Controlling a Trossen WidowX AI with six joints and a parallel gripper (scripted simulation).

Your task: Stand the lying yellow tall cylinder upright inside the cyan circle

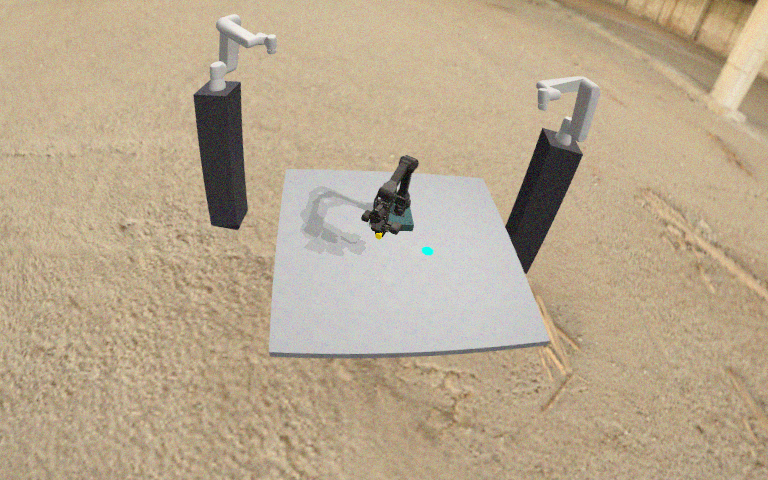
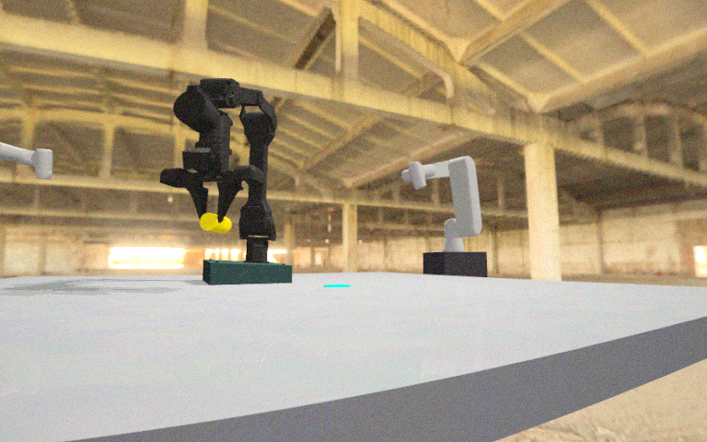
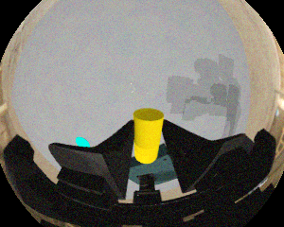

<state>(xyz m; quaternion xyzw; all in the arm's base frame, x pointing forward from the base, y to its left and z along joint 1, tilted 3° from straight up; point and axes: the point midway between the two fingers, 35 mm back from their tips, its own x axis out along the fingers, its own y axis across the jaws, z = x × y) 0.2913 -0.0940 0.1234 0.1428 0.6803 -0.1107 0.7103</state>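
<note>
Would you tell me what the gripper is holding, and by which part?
The gripper holds the yellow cylinder across its side, near mid-length, lying level above the table.

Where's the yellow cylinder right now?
Exterior view: yellow cylinder hangs lying sideways in the gripper, above the table, left of the cyan circle.

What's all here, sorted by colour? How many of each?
Yellow: 1, the cylinder, held in the gripper
Cyan: 1, the circle
Black: 1, the arm
White: 2, the side arms
Total: 5
</note>
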